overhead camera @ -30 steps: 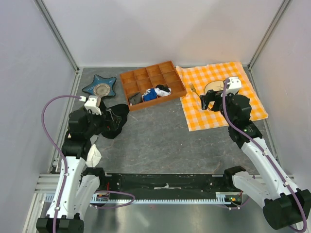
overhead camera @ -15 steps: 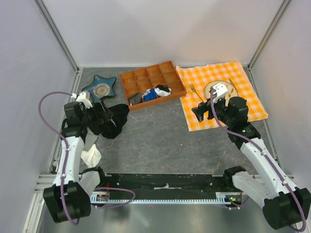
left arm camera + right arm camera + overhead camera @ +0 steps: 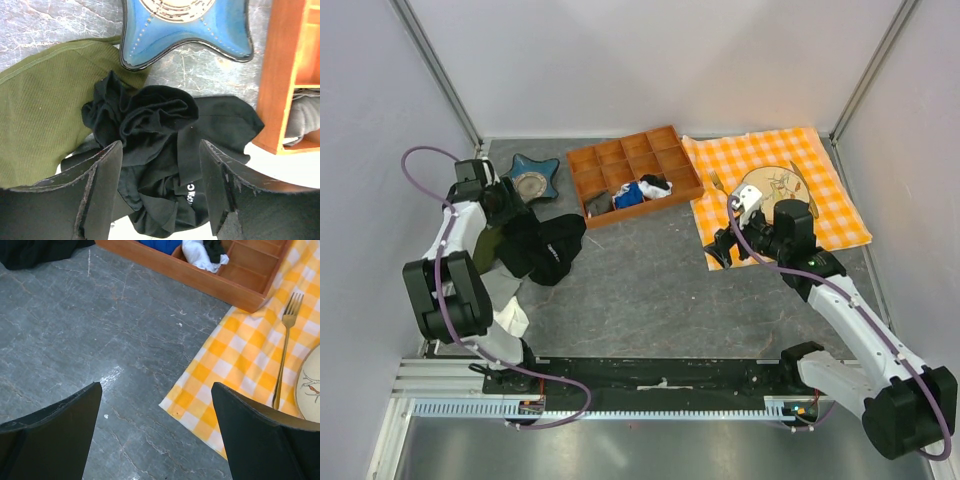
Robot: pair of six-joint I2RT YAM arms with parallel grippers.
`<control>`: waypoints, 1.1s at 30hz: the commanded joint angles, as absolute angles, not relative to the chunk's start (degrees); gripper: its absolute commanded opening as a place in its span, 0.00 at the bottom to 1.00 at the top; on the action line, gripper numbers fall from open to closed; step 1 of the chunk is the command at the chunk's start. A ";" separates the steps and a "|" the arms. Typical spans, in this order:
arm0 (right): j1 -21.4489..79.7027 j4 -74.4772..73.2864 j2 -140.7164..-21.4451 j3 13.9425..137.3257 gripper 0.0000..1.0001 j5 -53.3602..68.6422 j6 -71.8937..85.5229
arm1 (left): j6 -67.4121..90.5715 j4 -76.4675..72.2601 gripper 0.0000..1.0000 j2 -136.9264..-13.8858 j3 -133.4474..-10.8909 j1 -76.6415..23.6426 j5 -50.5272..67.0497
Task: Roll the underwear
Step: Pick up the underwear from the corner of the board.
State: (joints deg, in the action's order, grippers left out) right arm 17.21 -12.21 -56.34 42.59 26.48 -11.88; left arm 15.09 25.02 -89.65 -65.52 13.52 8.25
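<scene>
Underwear (image 3: 150, 117) lies crumpled at the desk's (image 3: 640, 285) left, touching the olive-green cloth (image 3: 45, 105). The left pincer (image 3: 160, 146) has swung over it, jaws spread and empty. The right pincer (image 3: 156, 390), also spread, has left the plate (image 3: 775, 185). A grasp looks near.

Black underwear (image 3: 150, 117) lies crumpled in a heap, apparently unrolled.

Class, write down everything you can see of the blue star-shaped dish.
The dish is star-shaped, glossy blue like glazed ceramic, with a dotted border, a dark rim and a pale round centre. It lies flat on the grey table at the far left, apart from the wooden tray. The olive cloth reaches one of its points; whether it runs underneath is unclear.
</scene>
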 commanded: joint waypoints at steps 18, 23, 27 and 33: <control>21.44 -13.45 -58.80 46.32 0.98 26.37 -14.68 | 0.17 36.03 0.02 -102.75 -80.86 3.52 -7.12; 21.45 -13.62 -58.80 46.32 0.98 26.89 -14.85 | 1.93 35.68 0.02 -90.46 -80.07 1.50 -4.05; 21.44 -13.89 -58.36 46.32 0.98 27.33 -14.94 | 3.16 36.21 0.02 -79.47 -79.45 -1.56 -1.41; 21.36 -14.06 -57.92 46.32 0.98 27.77 -15.29 | 5.09 37.70 0.02 -65.84 -82.08 -4.30 2.19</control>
